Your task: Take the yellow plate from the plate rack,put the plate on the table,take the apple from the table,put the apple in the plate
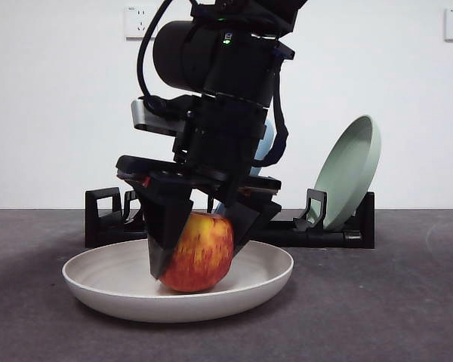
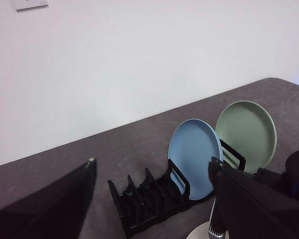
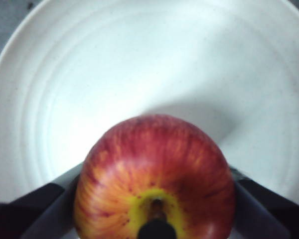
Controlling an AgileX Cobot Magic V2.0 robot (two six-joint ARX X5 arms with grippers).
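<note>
The right end effector (image 1: pixel 200 241) reaches down from above into the yellow plate (image 1: pixel 113 280), its two black jaws closed against either side of the apple (image 1: pixel 200 253). In the front view the apple's underside sits at or right at the plate's floor; whether it bears on it cannot be told. The right wrist view looks straight down on the apple (image 3: pixel 154 179), stem dimple up, with the pale plate (image 3: pixel 89 74) spread around it and a jaw pressed to each flank.

The plate lies flat on the dark grey surface (image 1: pixel 392 302), near the front and a little left of centre. Behind it, farther back, runs the black plate rack (image 1: pixel 106 215). A pale green plate (image 1: pixel 351 170) leans in the rack's right end, and a blue plate (image 1: pixel 264 147) shows only as a sliver behind the arm.

The left end effector (image 2: pixel 152 172) hangs raised above the surface with its jaws wide apart, holding nothing. Its camera shows the rack (image 2: pixel 149 196), the blue plate (image 2: pixel 194 159) and the green plate (image 2: pixel 246 132) upright side by side.
</note>
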